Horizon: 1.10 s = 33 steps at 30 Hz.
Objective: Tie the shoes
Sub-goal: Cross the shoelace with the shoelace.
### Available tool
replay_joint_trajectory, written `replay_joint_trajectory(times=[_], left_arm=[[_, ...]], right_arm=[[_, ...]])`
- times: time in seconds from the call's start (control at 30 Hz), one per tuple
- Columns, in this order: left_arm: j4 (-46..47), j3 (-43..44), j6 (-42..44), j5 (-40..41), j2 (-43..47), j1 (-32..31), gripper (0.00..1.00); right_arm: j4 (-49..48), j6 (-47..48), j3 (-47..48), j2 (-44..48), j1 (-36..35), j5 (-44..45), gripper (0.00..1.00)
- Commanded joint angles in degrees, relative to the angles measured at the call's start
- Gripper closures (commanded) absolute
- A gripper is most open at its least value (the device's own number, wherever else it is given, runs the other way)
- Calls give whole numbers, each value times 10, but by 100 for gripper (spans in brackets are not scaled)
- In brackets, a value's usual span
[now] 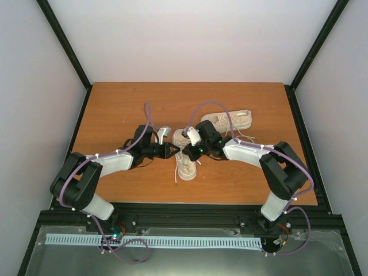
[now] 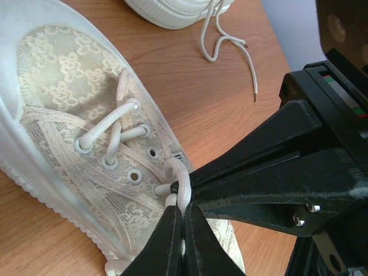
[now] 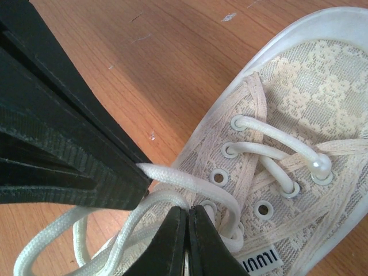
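Cream lace-textured low-top sneakers are set on the brown wooden table (image 1: 115,109), the near sneaker (image 1: 185,165) at centre and the far sneaker (image 1: 231,120) beyond it. The left gripper (image 2: 183,218) and right gripper (image 3: 186,221) are each pinched shut on the near sneaker's thin white lace (image 2: 181,190). No knot is seen, so both sneakers are judged untied.

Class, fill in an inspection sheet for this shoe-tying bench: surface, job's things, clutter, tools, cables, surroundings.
Surface: wooden table.
Job's things: near shoe, some eyelets empty; far shoe, lace ends lying loose.
Clutter: nothing seen.
Tools: left tool and right tool both shut on the near shoe's lace.
Cables: purple cables run along both arms.
Surroundings: white walls, black frame.
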State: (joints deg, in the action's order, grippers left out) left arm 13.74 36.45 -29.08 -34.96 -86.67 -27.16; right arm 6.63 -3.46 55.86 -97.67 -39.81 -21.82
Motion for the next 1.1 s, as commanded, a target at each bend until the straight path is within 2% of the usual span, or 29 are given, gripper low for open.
replay_joint_trajectory(times=[0.0,0.1,0.2,0.37,0.53,0.9,1.07], left_arm=[[16,7,29,-27,0,-9,99],[0,14,39,-36,-7,-15,98],[-30,18,49,-18,1,-15,92],[-88,29,61,43,44,-12,70],[-129,45,34,83,61,5,52],[-188,83,-6,187,8,15,52],[-190,92,-5,177,-25,16,53]], right_arm=[[-13,-3,7,-4,-4,6,97],[-17,-6,4,-2,-4,10,97],[-17,-6,0,1,-4,12,97],[-16,-5,-4,7,-4,13,97],[-17,-3,-6,9,-4,14,97],[-19,-4,-7,11,-4,10,97],[-20,-4,-7,12,-4,10,97]])
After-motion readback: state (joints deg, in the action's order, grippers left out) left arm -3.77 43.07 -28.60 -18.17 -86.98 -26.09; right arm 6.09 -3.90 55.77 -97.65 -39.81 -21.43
